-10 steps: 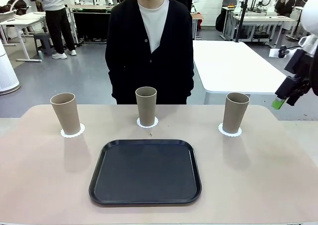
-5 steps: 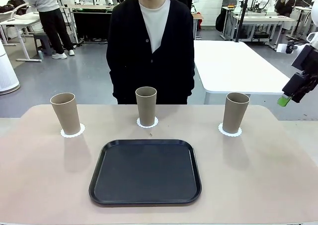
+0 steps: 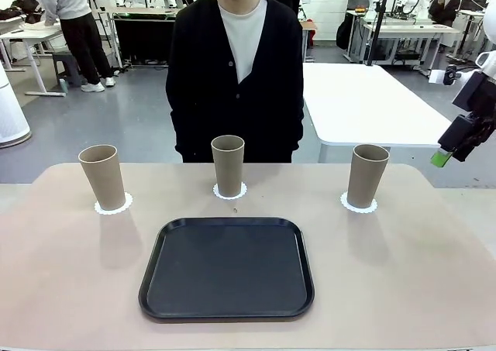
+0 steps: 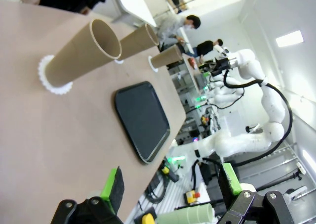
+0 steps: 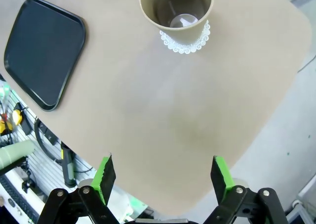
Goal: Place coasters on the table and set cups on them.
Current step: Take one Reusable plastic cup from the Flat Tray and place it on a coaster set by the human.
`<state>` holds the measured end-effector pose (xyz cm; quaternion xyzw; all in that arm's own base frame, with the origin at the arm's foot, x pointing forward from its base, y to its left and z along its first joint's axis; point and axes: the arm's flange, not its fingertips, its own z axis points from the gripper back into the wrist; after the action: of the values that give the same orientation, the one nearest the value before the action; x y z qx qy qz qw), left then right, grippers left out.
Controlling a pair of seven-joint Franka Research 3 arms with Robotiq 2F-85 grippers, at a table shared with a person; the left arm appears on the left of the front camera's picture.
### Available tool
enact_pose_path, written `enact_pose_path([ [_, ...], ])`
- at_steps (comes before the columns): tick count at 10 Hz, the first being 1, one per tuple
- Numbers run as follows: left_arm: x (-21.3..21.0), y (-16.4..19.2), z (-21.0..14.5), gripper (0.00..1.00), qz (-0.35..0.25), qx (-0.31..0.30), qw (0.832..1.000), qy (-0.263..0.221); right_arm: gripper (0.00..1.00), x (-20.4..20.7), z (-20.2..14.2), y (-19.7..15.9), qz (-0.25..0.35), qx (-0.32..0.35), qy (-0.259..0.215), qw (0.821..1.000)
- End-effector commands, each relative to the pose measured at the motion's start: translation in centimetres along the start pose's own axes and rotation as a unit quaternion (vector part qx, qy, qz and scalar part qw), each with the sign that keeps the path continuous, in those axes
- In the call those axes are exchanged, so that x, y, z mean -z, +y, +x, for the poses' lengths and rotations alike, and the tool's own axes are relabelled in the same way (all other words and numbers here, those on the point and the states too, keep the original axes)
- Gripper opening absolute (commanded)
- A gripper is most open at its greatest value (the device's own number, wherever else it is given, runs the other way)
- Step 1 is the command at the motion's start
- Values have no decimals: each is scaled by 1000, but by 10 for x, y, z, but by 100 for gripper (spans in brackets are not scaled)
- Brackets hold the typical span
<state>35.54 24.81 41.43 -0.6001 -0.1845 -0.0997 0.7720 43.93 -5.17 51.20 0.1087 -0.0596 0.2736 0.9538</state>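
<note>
Three tan cups stand upright on the beige table [image 3: 70, 289], each on a white scalloped coaster: the left cup [image 3: 102, 177] on its coaster [image 3: 113, 206], the middle cup [image 3: 228, 165] on its coaster [image 3: 230, 192], the right cup [image 3: 367, 175] on its coaster [image 3: 359, 205]. My right gripper [image 3: 443, 156] hangs open in the air past the table's right end, clear of the right cup. From above, the right wrist view shows that cup [image 5: 177, 9] and coaster [image 5: 190, 42] beyond the open right gripper [image 5: 163, 177]. My left gripper [image 4: 172, 184] is open and empty off the table's near edge, with the nearest cup [image 4: 81, 53] ahead.
A black rounded-square tray [image 3: 227, 267] lies empty at the front middle of the table. A person in a black cardigan [image 3: 236, 80] stands at the far side behind the middle cup, hands out of sight. A white table [image 3: 364, 103] stands behind on the right.
My right gripper has drifted slightly up and to the right, away from the right cup. The cups, coasters and tray have not moved.
</note>
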Motion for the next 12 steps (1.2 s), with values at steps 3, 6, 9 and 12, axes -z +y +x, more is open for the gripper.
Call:
enact_pose_path([
  [3, -1, -2, 1, 100, -2, 3, 1000, -7, 100, -1, -33, -4, 95, 28, -42, 994],
  [6, -1, -2, 1, 100, -2, 3, 1000, -7, 100, 8, -84, -48, 286, 129, -146, 938],
  [9, -1, -2, 1, 100, -2, 3, 1000, -7, 100, 33, -126, -110, 421, 196, -203, 862],
  [12, -1, -2, 1, 100, -2, 3, 1000, -7, 100, 55, -155, -148, 455, 247, -215, 828],
])
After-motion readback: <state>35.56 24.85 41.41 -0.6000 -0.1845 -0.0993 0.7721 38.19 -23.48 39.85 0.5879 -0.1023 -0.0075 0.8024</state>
